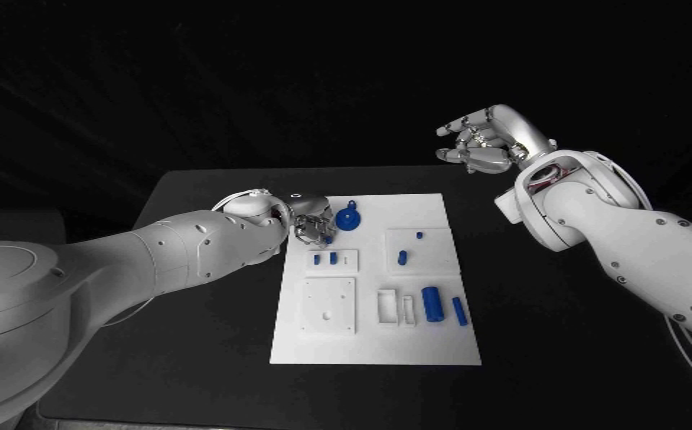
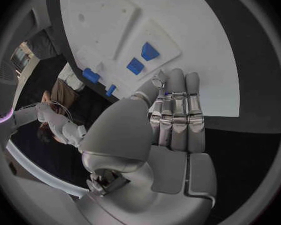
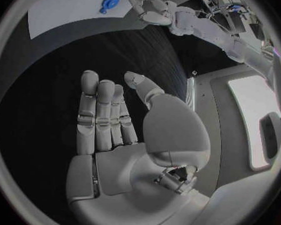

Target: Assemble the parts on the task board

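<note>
The white task board lies mid-table. My left hand hovers at its far left corner, fingers pointing down beside a round blue part. In the left wrist view the left hand has straight fingers held together, with the thumb a little apart from their tips. A blue sliver shows between them, and I cannot tell whether anything is held. My right hand is raised beyond the table's far right, fingers apart and empty. The right hand in its own wrist view looks at the round part and the left hand.
Two small blue pieces stand in a white block. Two more sit in a raised square to the right. Two blue cylinders lie near the right edge, beside white frames and a white square plate.
</note>
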Motion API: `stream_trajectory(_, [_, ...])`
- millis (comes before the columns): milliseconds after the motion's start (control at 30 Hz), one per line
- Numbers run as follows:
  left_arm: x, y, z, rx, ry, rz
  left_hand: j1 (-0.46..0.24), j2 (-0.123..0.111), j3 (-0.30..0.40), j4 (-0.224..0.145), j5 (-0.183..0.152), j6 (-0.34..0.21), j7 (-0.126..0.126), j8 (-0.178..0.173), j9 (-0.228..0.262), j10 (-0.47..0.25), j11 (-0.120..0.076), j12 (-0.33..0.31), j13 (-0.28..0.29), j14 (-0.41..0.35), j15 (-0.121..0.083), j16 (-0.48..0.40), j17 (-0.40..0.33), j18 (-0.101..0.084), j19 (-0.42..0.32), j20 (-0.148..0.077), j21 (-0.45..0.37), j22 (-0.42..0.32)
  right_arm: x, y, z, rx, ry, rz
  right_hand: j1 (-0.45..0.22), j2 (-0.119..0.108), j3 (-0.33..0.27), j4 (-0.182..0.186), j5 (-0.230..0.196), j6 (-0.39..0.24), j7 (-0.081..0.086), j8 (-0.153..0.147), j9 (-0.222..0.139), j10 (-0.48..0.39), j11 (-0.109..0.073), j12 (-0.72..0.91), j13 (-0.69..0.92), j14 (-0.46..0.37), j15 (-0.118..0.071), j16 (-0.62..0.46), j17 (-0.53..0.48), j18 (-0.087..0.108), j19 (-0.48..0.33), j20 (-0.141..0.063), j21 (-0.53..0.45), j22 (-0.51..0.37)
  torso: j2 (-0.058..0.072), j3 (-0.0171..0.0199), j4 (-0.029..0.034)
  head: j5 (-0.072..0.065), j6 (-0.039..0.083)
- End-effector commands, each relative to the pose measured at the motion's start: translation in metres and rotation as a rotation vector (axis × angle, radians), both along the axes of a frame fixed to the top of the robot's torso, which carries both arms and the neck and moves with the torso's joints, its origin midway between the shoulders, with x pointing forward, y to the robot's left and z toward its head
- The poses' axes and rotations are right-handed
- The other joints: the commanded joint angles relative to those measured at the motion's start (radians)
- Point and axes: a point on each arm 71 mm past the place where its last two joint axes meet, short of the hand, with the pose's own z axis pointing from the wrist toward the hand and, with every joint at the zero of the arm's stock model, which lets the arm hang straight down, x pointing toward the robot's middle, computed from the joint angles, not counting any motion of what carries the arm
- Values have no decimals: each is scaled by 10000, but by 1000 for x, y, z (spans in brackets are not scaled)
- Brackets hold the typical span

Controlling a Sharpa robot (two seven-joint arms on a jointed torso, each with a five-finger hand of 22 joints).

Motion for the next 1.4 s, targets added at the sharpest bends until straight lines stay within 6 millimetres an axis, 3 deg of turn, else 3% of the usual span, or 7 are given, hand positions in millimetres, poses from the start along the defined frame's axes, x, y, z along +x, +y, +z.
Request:
stream_trajectory(33, [0, 2, 0, 92, -61, 136, 0, -104, 8, -28, 34, -181, -52, -38, -12, 64, -12, 0, -8, -62, -19, 33, -37, 58, 46, -3, -82, 10, 0, 1, -1, -26, -13, 54, 77, 9, -36, 32, -24, -89, 1, 36, 14, 32, 38, -55, -27, -67, 1, -2, -20, 207, 18, 30, -49, 171, -3, 5, 1, -4, 2])
stream_trajectory(367, [3, 16, 0, 255, -54, 544, 18, -185, 12, 10, 16, -933, -347, -42, -15, -36, 28, -3, -10, -75, 2, 35, -123, 49, 82, 10, -201, 20, 3, -5, -6, 1, 239, 6, -32, -32, 459, 71, -305, 140, 7, 34, 16, 725, 113, -3899, -3428, -121, 50, -479, -670, 171, -70, 59, -370, 94, -10, 11, -9, 8, 7])
stream_trajectory(467, [5, 24, 1, 244, -150, 737, 11, -212, 103, 1, 50, -1263, -373, -64, -33, -964, 351, 2, -17, -354, 164, -410, -391, 86, -66, 88, -333, -18, 5, -9, -9, 104, 518, 8, -14, 60, 478, 98, -815, 168, 94, 19, 10, 967, 459, -5958, -5188, -712, 304, -1213, -1310, 256, -543, 268, -1008, -383, -11, 11, -6, 0, -2])
stream_trajectory(567, [7, 32, 5, -28, -425, 1010, 54, -278, 383, -60, -23, -1240, -312, -58, -30, -1390, 509, -12, -21, -59, 235, -1135, -874, 257, -118, 230, -418, 19, 7, -12, -14, 95, 879, 132, 46, 176, 617, 74, -1147, 278, 130, 31, 15, 1519, 644, -7952, -6523, 146, 316, -2199, -2502, 520, 70, 349, -1551, -1498, -8, 9, -12, -21, 14])
stream_trajectory(767, [15, 50, 26, -2107, -1061, 2068, 12, -329, 761, -53, 78, -233, 355, 81, 27, -868, 354, 107, 1, 96, 201, -1555, -1059, 285, -255, 245, -395, 291, 10, -13, -25, -598, 1366, 447, 239, 333, 996, -10, -1938, 669, 16, 81, 42, 1454, 605, -8057, -6552, 1279, 148, -2195, -2610, 629, 1009, 218, -1435, -2063, -21, 22, -20, -206, 93])
stream_trajectory(900, [18, 63, 45, -4673, -934, 3297, -176, -308, 489, 196, 105, 549, 241, 34, 13, 168, -14, 74, 6, 321, 29, -1121, -718, 105, 21, 71, -424, 194, 11, -10, -35, -1514, 1354, 517, 330, 319, 1078, -118, -1930, 1053, -96, 46, 44, 1861, 479, -8075, -6554, 1359, 78, -2056, -2338, 531, 964, 127, -1012, -1920, -17, 26, 6, -327, 115])
stream_trajectory(1400, [-3, 58, 85, -10768, 1393, 3867, -577, -298, 605, 565, 687, 23, 452, -14, -3, -1334, 619, -1, -26, -839, 892, -3926, -2805, 282, -1425, 856, -1412, -1925, 6, 18, -76, -5699, 1727, 284, 250, 13, 1175, -49, -2528, 955, -123, 41, 32, 1589, 539, -8072, -6557, 1292, 159, -2069, -1695, 462, 813, 168, -830, -1753, -16, 12, 41, -522, 163])
